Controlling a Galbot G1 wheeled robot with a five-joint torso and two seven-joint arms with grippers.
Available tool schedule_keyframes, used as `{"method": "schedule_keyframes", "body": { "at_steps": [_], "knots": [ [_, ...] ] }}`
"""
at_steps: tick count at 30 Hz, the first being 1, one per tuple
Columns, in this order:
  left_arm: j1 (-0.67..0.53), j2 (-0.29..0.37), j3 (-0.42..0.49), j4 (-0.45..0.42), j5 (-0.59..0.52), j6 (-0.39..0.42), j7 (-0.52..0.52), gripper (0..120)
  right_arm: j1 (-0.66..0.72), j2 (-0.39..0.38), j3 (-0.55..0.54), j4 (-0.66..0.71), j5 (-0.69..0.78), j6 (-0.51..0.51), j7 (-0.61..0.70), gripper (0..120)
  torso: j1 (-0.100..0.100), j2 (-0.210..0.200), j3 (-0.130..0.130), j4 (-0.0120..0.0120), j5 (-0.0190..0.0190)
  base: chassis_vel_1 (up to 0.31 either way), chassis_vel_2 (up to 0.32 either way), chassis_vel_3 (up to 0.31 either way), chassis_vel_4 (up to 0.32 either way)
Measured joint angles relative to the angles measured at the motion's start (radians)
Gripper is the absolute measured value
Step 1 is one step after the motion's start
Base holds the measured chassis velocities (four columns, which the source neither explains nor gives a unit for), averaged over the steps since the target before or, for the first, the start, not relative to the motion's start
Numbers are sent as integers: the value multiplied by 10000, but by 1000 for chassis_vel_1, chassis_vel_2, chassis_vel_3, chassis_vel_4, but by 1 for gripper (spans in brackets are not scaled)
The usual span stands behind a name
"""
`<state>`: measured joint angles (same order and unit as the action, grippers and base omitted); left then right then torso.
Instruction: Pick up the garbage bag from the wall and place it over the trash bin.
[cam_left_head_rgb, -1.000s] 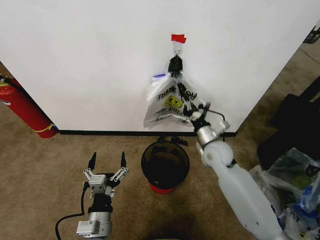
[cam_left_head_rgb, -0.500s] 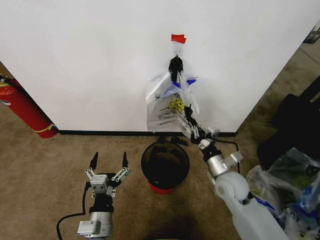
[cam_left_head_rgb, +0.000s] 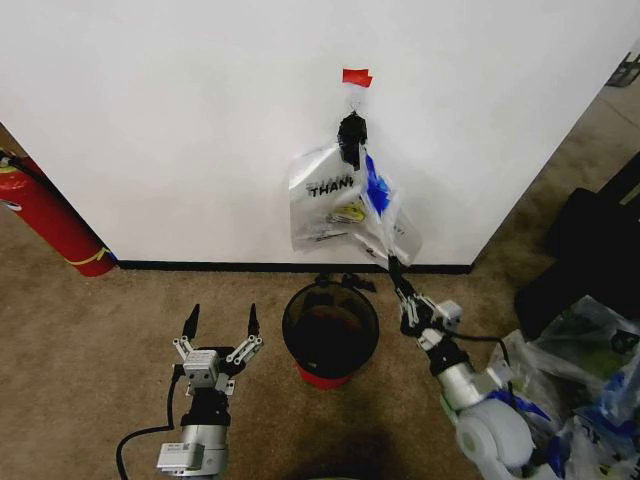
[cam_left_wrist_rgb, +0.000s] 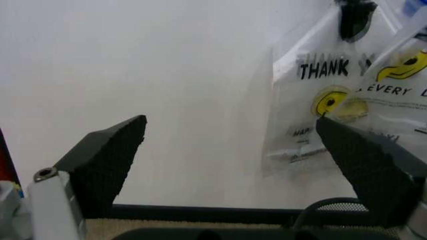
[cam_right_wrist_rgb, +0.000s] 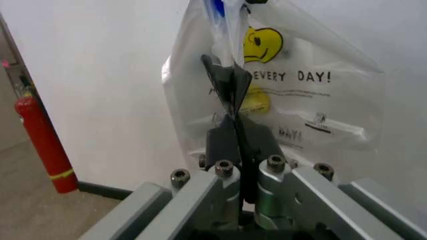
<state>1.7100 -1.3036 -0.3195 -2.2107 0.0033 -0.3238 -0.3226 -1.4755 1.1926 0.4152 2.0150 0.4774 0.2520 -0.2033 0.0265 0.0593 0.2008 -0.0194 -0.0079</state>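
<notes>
The garbage bag (cam_left_head_rgb: 398, 232), thin whitish plastic with a blue handle part, hangs by the wall hook under a red tape mark. Its lower corner is drawn out from the wall toward me. My right gripper (cam_left_head_rgb: 397, 272) is shut on that lower part, just above and right of the trash bin (cam_left_head_rgb: 296, 300), a black round basket with a red base. In the right wrist view the dark fingers (cam_right_wrist_rgb: 230, 95) pinch the plastic, with the smiley print and "EVERY DAY!" (cam_right_wrist_rgb: 303, 82) behind. My left gripper (cam_left_head_rgb: 221, 318) stands open, left of the bin, high over the carpet.
A matching flat "THANK" bag (cam_left_head_rgb: 322, 200) with a black knotted top hangs on the same hook. A red fire extinguisher (cam_left_head_rgb: 50, 222) leans at the wall's left end. Stuffed clear bags (cam_left_head_rgb: 590, 375) and a black object (cam_left_head_rgb: 590, 250) crowd the right side.
My right arm has drawn back and down from the wall with the bag's lower part in its gripper. The bag has stretched out and come apart from the flat one. The left arm barely moved.
</notes>
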Motion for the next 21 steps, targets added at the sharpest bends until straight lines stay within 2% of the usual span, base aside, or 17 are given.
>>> {"method": "schedule_keyframes", "body": {
  "at_steps": [4,12,21],
  "knots": [
    [-58,42,0,28,-57,-2,0,100,-557,21,274,104,-424,448,-93,0,0,-1,0,2,0,0,0,0,0],
    [-72,62,-17,71,-156,-2,-4,100,-2229,173,993,-219,-837,2070,-561,0,0,-1,0,0,0,0,0,0,0],
    [-156,47,27,180,-164,18,-5,100,-2958,252,1330,-792,-1387,3317,-855,0,1,-1,0,1,0,0,0,0,0]
  ]
}}
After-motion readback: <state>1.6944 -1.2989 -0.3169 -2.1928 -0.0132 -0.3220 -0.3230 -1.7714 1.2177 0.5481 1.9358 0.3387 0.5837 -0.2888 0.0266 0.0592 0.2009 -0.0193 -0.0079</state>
